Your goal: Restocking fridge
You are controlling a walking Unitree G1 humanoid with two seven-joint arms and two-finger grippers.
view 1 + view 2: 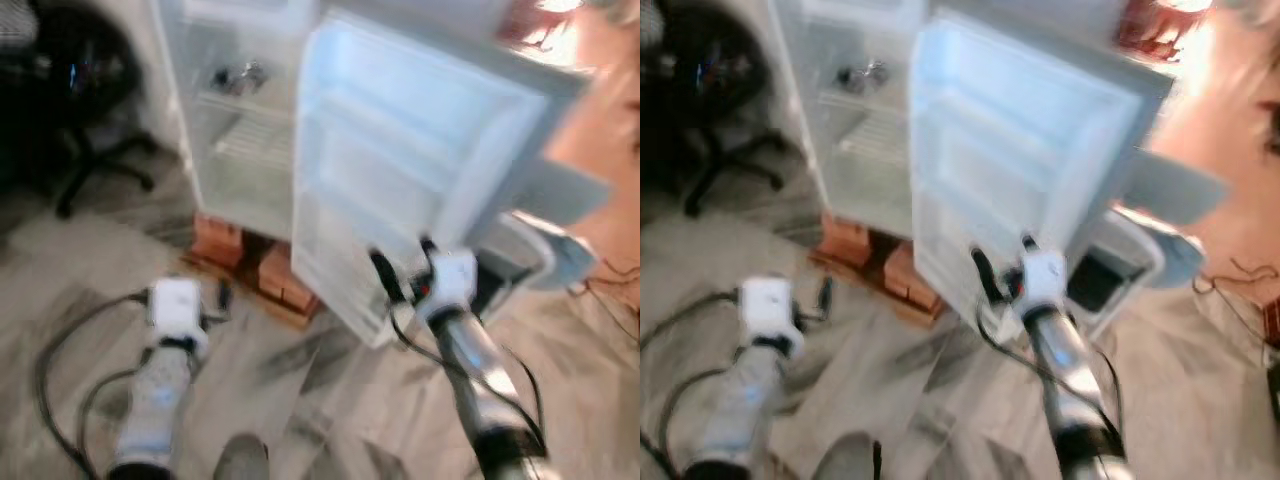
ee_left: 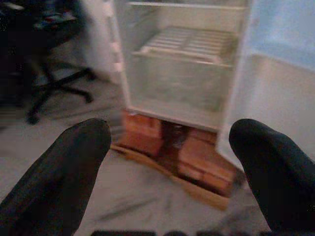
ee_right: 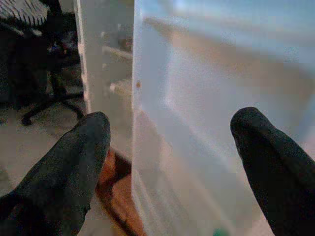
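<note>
Fridge stands open; right claw spread near its door.

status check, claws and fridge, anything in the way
Both claws open and empty: left claw low over the floor, right claw up at the open fridge door. Fridge stands on bricks. Office chair off to the left.

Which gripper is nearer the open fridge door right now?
Right. The right gripper is raised just in front of the fridge door's lower edge; the left gripper hangs lower, off to the door's left, above the floor.
</note>
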